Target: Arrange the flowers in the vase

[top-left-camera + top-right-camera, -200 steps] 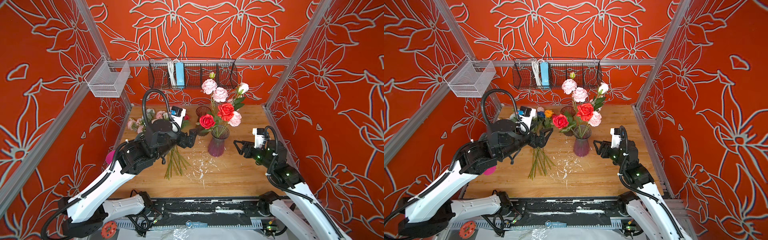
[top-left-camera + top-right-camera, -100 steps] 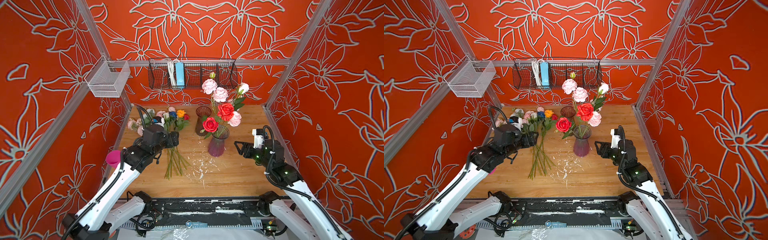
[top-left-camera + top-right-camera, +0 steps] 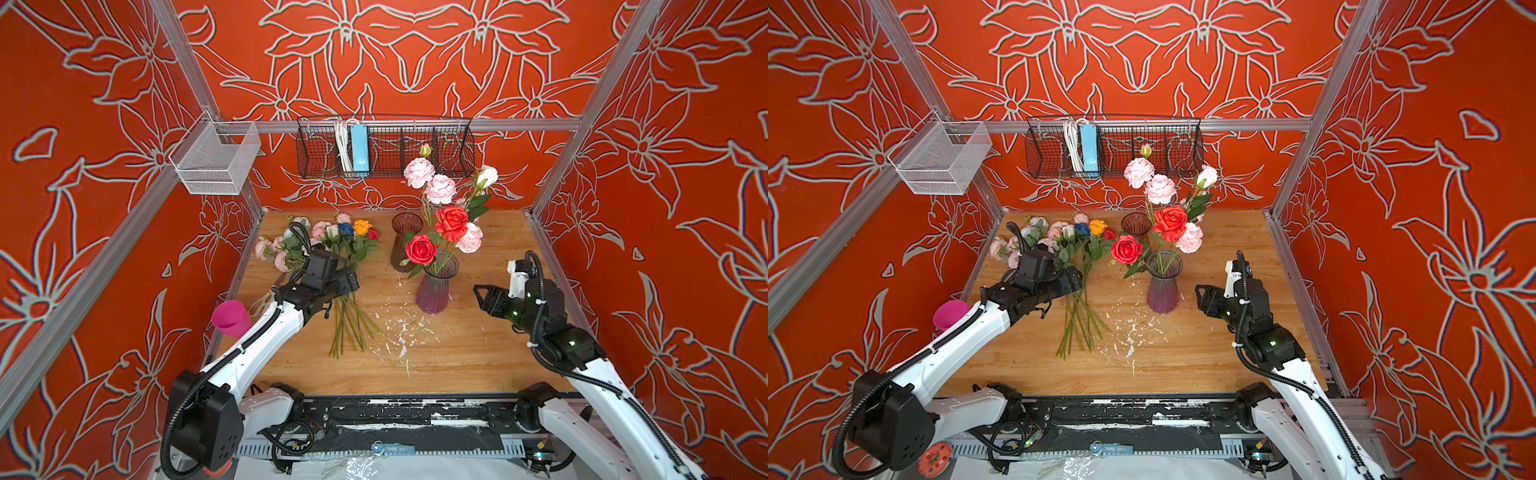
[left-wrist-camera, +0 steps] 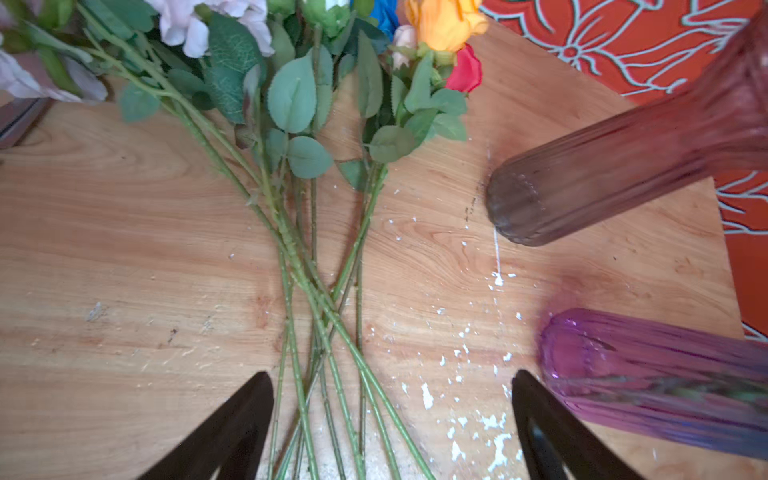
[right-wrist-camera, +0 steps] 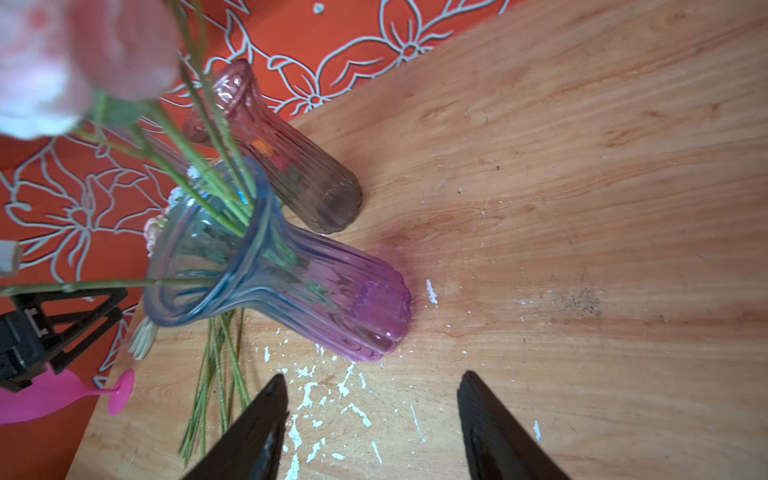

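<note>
Though unheld, flowers (image 4: 309, 286) beneath left gripper (image 4: 390, 376)

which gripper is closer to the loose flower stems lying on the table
Left. The left gripper hangs open over the stems; the right gripper is to the right of the purple vase.

I work in a lab test booth. Metal rails (image 3: 519, 124) frame printed orange walls (image 3: 415, 50) around my wooden table (image 3: 457, 353).

Bright even light, soft shadows; wrist cams warped, close flowers (image 5: 75, 54) prob. defocused.
</note>
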